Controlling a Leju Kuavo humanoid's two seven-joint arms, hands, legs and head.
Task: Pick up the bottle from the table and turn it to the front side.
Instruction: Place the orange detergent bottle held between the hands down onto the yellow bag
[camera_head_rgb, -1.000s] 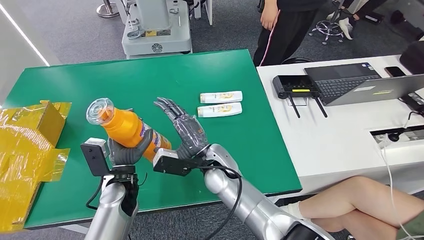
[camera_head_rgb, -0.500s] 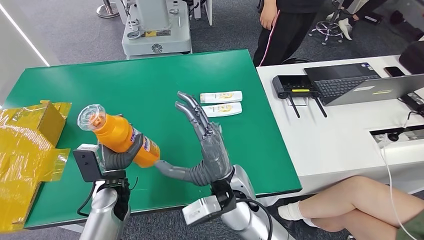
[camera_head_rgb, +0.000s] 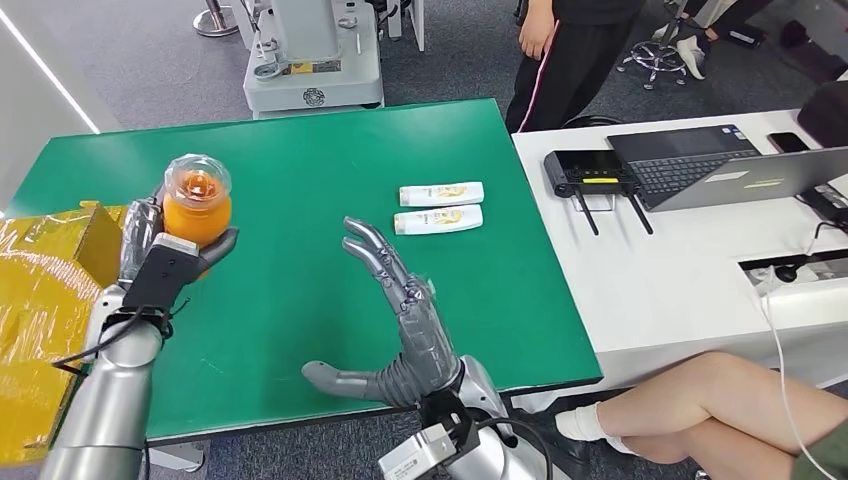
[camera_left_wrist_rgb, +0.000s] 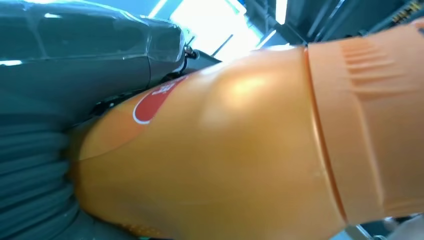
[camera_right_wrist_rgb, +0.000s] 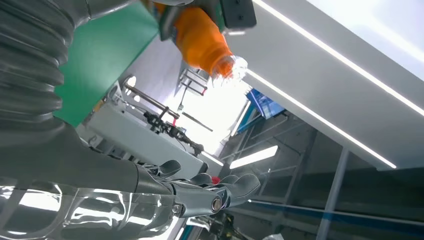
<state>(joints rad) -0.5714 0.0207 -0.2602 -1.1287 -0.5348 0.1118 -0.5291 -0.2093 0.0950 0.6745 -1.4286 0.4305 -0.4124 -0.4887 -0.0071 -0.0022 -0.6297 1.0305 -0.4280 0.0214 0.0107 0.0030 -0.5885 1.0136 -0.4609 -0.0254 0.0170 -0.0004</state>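
Above green table (camera_head_rgb: 300, 170): left hand (camera_head_rgb: 150, 240) grips one orange bottle (camera_head_rgb: 196, 205) | right hand (camera_head_rgb: 405, 330) spread, empty | two white tubes (camera_head_rgb: 440, 207)

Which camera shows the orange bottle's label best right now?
Left wrist view: the orange plastic bottle shows a red label patch up close. Head view looks down on its clear cap; right wrist view shows it far off.

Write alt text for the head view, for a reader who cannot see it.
The robot's left hand holds an orange bottle upright above a green table, its clear cap toward the camera. Its right hand hovers open over the table, and two small white bottles lie farther back.
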